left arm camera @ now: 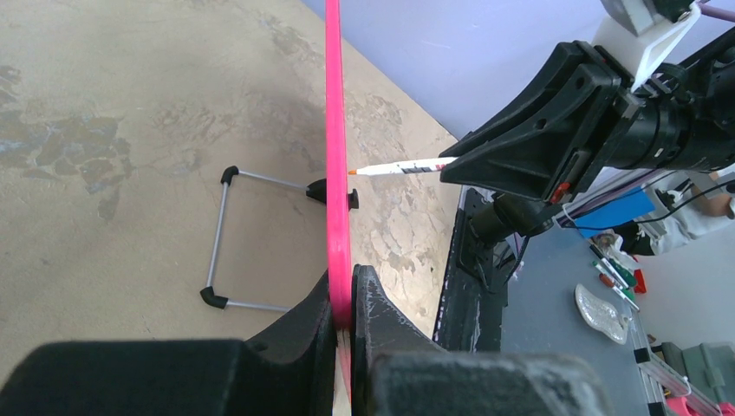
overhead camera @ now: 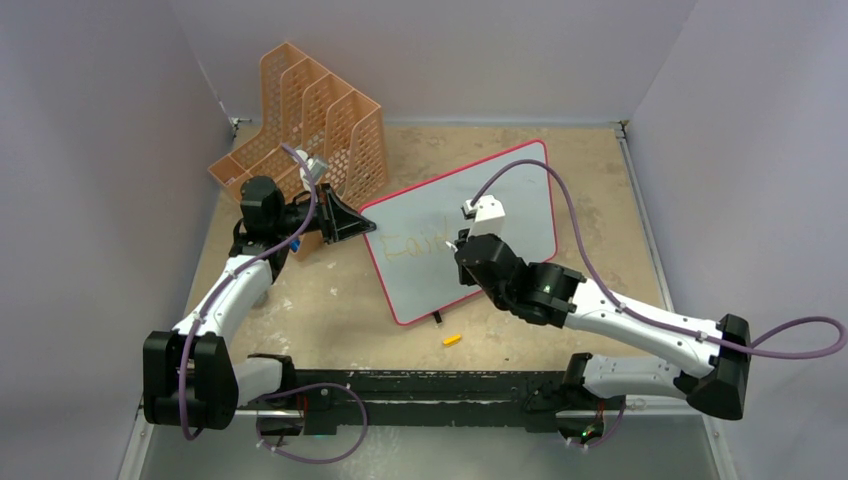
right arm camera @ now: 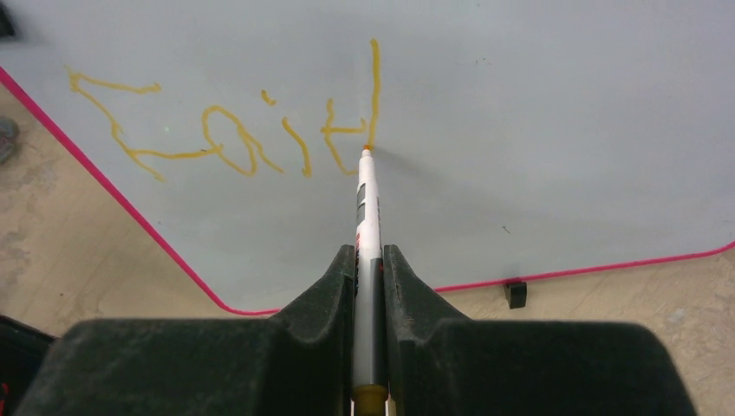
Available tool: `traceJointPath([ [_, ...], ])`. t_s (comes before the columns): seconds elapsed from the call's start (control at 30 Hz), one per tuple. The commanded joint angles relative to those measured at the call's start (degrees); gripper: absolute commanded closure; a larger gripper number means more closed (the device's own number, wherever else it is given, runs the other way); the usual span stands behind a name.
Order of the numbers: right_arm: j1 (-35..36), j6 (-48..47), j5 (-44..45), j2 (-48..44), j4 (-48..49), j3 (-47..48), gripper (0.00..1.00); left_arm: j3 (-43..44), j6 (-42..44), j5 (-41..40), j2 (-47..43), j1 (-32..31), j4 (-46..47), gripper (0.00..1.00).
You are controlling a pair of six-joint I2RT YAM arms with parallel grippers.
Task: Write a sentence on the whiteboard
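Bench (overhead camera: 330, 320): tan, worn surface walled on three sides. There is bare room in front of and to the left of the board, and a bare strip along its right side up to the wall.
Whiteboard (overhead camera: 520, 195): red-pink frame, lying askew mid-bench and propped up on a wire stand (left arm camera: 221, 234). Its rear-left corner is near the rack.
File rack (overhead camera: 310, 120): orange, perforated, at the rear left and just behind the left arm.
Left claw (left arm camera: 344, 299): clamped on the board's pink left edge, with one finger on each face.
Right claw (right arm camera: 370, 260): closed around the marker's barrel, over the middle of the board.
Sentence (right arm camera: 225, 143): thin yellow-orange letters reading roughly "Fait" plus one tall stroke, in the board's left half. The board is blank to the right of them and below, down to the frame.
Marker (right arm camera: 367, 195): white barrel, with the orange tip touching the board at the foot of the tall stroke.
Small orange object (overhead camera: 452, 340): loose on the bench just off the board's near corner, apart from both arms.
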Motion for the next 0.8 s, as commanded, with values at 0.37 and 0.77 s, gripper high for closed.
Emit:
traceJointPath([
  [0.37,-0.32,-0.51,4.91,-2.24,5.67,0.39,1.00,1.99,3.53,2.52,0.07,-0.12,1.10,1.00],
  [0.77,-0.33,-0.97,5.94,-0.97,7.82,-0.58,1.00,1.99,3.53,2.68,0.14,-0.12,1.10,1.00],
])
